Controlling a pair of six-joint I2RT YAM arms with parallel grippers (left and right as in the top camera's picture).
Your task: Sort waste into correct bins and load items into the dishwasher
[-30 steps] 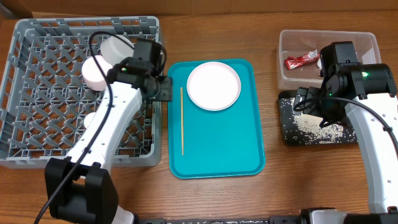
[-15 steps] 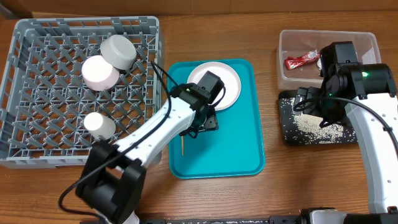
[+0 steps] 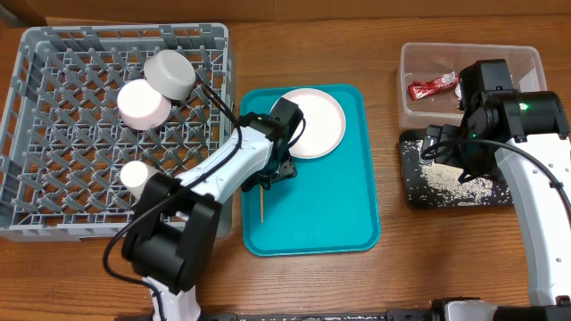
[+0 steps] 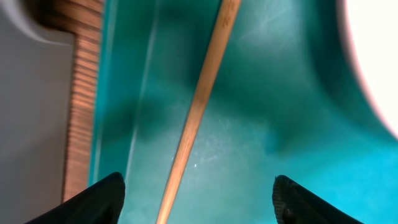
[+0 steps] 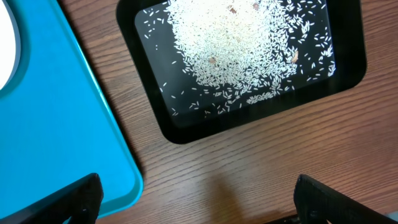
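A thin wooden chopstick [image 3: 261, 203] lies on the teal tray [image 3: 321, 214], left of the white plate [image 3: 310, 123]. My left gripper [image 3: 271, 175] is open and low over the chopstick. In the left wrist view the chopstick [image 4: 200, 102] runs between the spread fingertips of the gripper [image 4: 196, 200], untouched. My right gripper [image 3: 440, 143] is open and empty, hovering by the black tray [image 3: 412, 192] of rice grains [image 3: 451, 181]. In the right wrist view bare wood shows between its fingertips. The red wrapper [image 3: 432, 86] lies in the clear tub [image 3: 526, 62].
The grey rack [image 3: 53, 205] at the left holds two bowls [image 3: 169, 73] [image 3: 143, 104] and a small cup [image 3: 136, 176]. The rack wall [image 4: 31, 93] stands close to the left gripper. The teal tray's edge [image 5: 56, 112] and the black tray's rim [image 5: 155, 121] flank the right gripper.
My left arm has swung from the rack to the teal tray and come down over the chopstick. The right arm has not moved.
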